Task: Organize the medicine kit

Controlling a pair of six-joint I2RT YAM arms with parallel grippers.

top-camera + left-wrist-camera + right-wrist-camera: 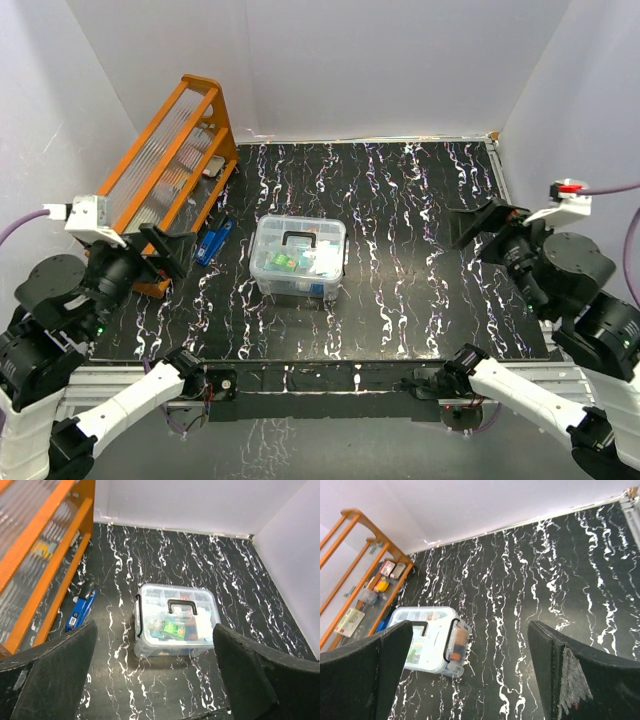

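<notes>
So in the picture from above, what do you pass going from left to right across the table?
orange rack → blue object → medicine kit → right gripper

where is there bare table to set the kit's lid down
The widest bare table lies right of the medicine kit, up to the right wall; the strip along the back wall is bare too. Left is crowded: a blue object lies beside the orange rack.
</notes>
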